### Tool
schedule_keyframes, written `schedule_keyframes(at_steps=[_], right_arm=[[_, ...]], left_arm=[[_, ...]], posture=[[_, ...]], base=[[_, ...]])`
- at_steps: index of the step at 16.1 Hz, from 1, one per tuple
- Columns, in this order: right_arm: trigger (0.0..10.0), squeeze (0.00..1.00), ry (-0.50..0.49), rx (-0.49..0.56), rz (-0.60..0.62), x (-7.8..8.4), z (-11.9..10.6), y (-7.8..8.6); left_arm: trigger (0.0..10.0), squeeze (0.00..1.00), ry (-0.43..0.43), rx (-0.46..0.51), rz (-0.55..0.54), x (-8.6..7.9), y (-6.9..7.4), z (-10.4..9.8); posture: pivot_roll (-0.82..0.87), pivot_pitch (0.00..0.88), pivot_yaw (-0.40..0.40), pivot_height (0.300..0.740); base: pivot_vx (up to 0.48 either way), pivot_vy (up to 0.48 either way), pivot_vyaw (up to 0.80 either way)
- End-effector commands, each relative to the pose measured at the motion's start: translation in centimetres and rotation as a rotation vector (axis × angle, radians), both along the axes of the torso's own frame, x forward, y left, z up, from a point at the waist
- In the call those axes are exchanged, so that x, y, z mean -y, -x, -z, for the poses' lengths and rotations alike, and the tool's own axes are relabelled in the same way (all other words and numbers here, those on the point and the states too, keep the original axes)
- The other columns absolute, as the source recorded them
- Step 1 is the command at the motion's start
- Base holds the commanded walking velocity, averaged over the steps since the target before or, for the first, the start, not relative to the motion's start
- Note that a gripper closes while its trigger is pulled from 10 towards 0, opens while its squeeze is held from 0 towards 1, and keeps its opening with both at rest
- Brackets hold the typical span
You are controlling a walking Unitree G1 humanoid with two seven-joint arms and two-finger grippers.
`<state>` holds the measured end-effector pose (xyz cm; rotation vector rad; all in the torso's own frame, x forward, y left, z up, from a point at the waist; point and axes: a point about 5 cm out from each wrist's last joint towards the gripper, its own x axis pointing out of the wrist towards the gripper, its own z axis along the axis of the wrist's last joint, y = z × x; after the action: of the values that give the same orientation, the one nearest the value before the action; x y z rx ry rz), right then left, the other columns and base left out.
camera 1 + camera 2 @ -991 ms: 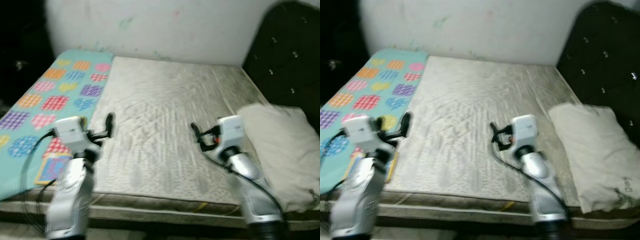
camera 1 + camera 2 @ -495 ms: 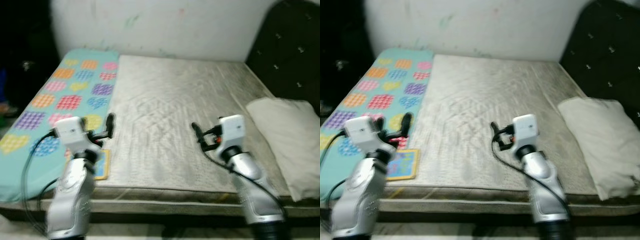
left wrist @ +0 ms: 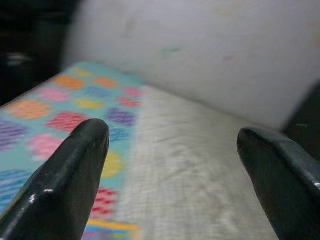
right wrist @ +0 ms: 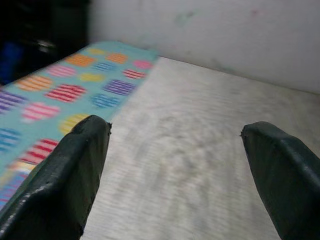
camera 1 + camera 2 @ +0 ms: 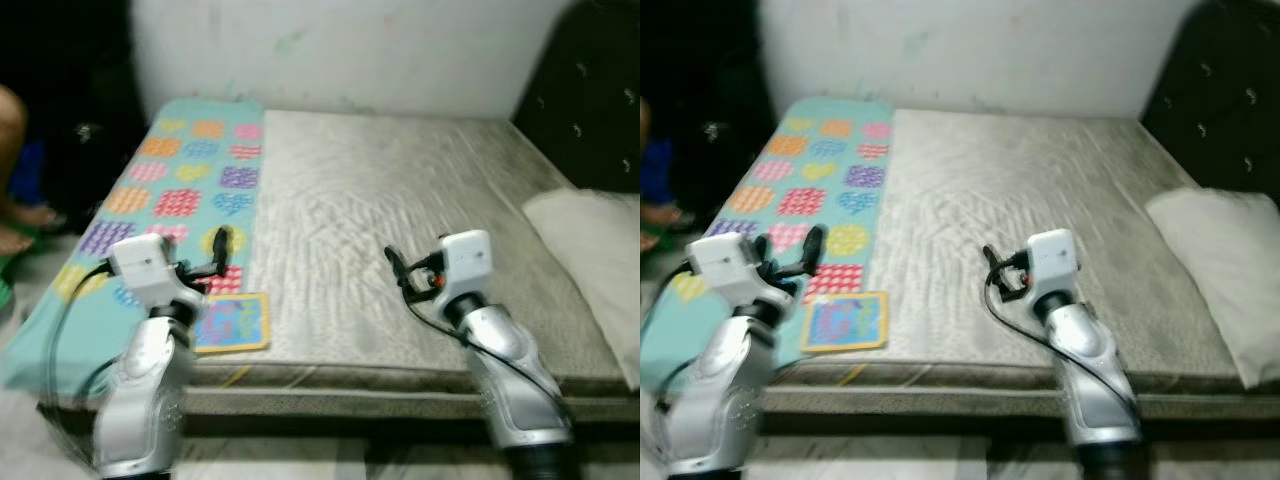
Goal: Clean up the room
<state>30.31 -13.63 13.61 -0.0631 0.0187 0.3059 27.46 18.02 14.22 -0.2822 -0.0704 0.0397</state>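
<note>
Bed [image 5: 400,230]: your landmark. Left gripper [image 3: 175,165] and right gripper [image 4: 175,170] hover above its near edge, fingers spread, empty, ready. Book [image 5: 232,322] on the bed's left near corner; pillow [image 5: 1220,270] at its right.

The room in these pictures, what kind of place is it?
Most likely a bedroom: a bare mattress on a bed frame, a white pillow beside a dark tufted headboard, and a heart-patterned teal sheet over one side.
</note>
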Motion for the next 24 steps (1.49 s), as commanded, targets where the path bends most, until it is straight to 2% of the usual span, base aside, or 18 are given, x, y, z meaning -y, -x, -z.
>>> schedule_keyframes(at_steps=[1,4,14,24], right_arm=[[10.0,0.0,0.012,0.019,0.01,0.45,-0.49,-0.11],[10.0,0.0,0.018,0.016,-0.007,0.11,-0.34,-0.18],[10.0,0.0,0.021,0.013,-0.015,0.02,-0.21,-0.11],[10.0,0.0,0.015,0.021,-0.002,-0.02,-0.35,-0.3]], left_arm=[[10.0,0.0,0.001,0.008,0.015,0.49,-0.18,-0.32],[10.0,0.0,-0.02,0.031,0.028,0.37,-0.17,-0.54],[10.0,0.0,-0.011,0.052,0.053,0.6,-0.03,-0.69],[10.0,0.0,-0.022,0.057,0.055,0.45,-0.22,-0.81]], posture=[[-0.03,0.0,-0.053,0.74],[-0.03,0.0,-0.05,0.74],[-0.03,0.0,-0.051,0.74],[-0.03,0.0,-0.045,0.74]], base=[[0.0,0.48,0.0],[0.0,0.16,0.0],[0.0,0.0,0.0],[0.302,0.0,0.0]])
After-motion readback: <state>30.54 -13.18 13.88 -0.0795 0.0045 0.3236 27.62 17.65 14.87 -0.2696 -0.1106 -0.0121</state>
